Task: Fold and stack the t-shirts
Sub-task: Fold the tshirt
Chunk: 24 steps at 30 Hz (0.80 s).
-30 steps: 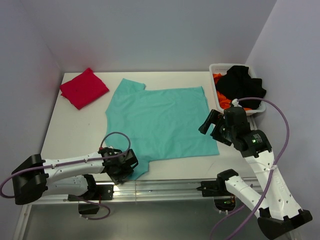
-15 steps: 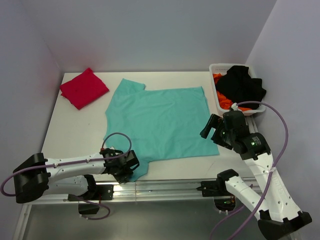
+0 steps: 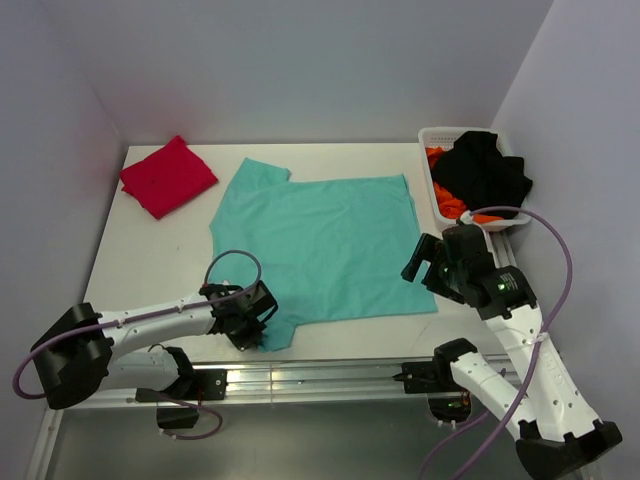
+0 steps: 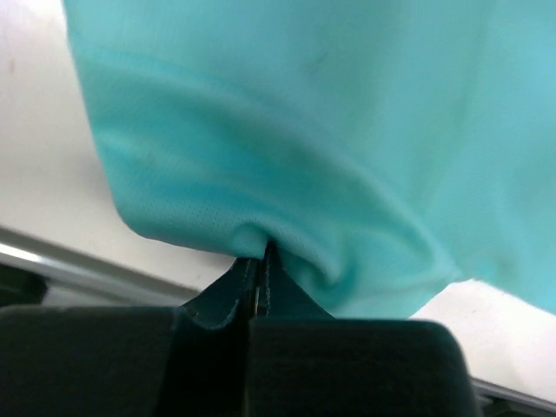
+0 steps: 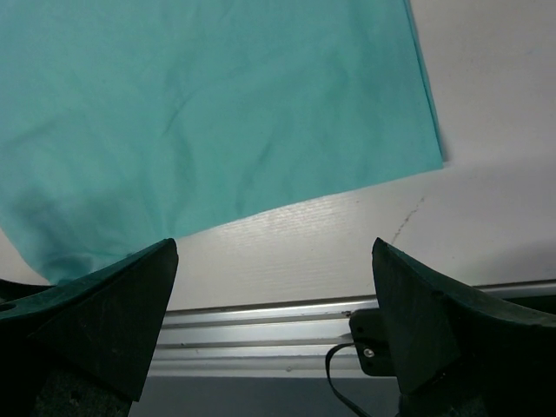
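- Teal-green t-shirt (image 3: 320, 240) lies flat on the table (image 3: 150, 260) for folding.
- Left gripper (image 3: 255, 325) pinches its near sleeve, likely to fold it inward.
- Right gripper (image 3: 425, 262) hovers spread above the near hem corner.
- Crimson t-shirt (image 3: 168, 176) sits folded far-left, probably the stack's base.

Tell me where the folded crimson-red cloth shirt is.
In the top view the folded crimson-red cloth shirt lies at the far left corner of the white table, apart from and left of the spread teal-green t-shirt.
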Each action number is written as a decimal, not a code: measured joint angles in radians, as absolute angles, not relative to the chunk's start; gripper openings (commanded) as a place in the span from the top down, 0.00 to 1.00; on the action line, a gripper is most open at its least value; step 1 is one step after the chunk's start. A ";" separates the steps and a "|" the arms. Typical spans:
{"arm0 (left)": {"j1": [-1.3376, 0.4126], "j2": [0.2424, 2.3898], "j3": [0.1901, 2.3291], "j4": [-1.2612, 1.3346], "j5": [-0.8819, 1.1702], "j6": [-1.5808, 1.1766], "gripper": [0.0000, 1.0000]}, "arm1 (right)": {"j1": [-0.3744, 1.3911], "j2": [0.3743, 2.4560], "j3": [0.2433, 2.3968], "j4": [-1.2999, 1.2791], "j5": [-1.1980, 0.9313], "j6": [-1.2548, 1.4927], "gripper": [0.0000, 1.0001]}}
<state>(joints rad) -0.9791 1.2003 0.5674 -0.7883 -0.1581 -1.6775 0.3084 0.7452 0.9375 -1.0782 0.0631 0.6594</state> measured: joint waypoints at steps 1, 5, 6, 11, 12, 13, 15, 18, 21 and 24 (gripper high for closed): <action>-0.968 1.207 0.574 -0.783 -0.173 -1.663 1.00 | 0.308 0.744 0.920 -1.078 0.064 0.660 0.00; -0.926 1.227 0.601 -0.768 -0.233 -1.615 1.00 | 0.308 0.732 0.789 -1.080 0.040 0.693 0.00; -0.916 1.229 0.615 -0.770 -0.245 -1.604 1.00 | 0.308 0.734 0.754 -1.079 0.033 0.711 0.00; -0.870 1.227 0.699 -0.786 -0.288 -1.536 1.00 | 0.308 0.789 0.636 -1.079 0.052 0.799 0.00; -0.850 1.224 0.712 -0.783 -0.292 -1.519 1.00 | 0.308 0.803 0.633 -1.078 0.065 0.814 0.00; -0.829 1.222 0.720 -0.779 -0.292 -1.502 1.00 | 0.308 0.819 0.633 -1.075 0.078 0.831 0.00; -0.785 1.220 0.725 -0.767 -0.293 -1.468 1.00 | 0.308 0.841 0.634 -1.065 0.105 0.856 0.01; -0.731 1.222 0.726 -0.759 -0.289 -1.414 1.00 | 0.308 0.899 0.640 -1.054 0.158 0.890 0.03; -0.694 1.229 0.727 -0.748 -0.284 -1.365 1.00 | 0.308 0.954 0.644 -1.031 0.197 0.913 0.05; -0.656 1.239 0.730 -0.741 -0.274 -1.318 1.00 | 0.308 0.986 0.645 -0.999 0.208 0.940 0.10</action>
